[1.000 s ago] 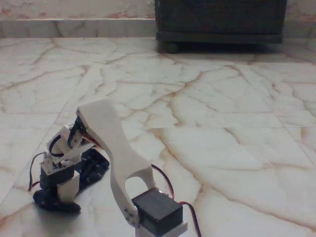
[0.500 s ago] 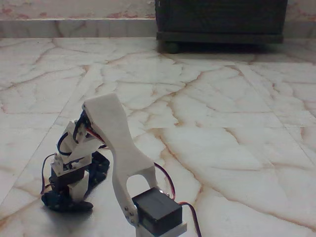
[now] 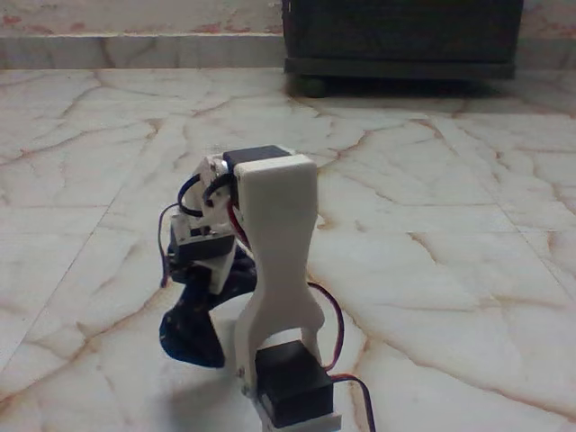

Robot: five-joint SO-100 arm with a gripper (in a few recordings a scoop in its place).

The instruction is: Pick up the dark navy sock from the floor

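With the dark navy sock (image 3: 192,328) hanging limp under the gripper (image 3: 211,274), near-left off the floor (image 3: 432,225), lift steadily and don't loosen. The claw looks clamped on the sock's top edge; its bottom looks barely clear of the tiles, so raise higher.

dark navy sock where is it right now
In the fixed view the dark navy sock hangs from the gripper at lower left of centre, just left of the arm's white link, its lower end just above the floor.
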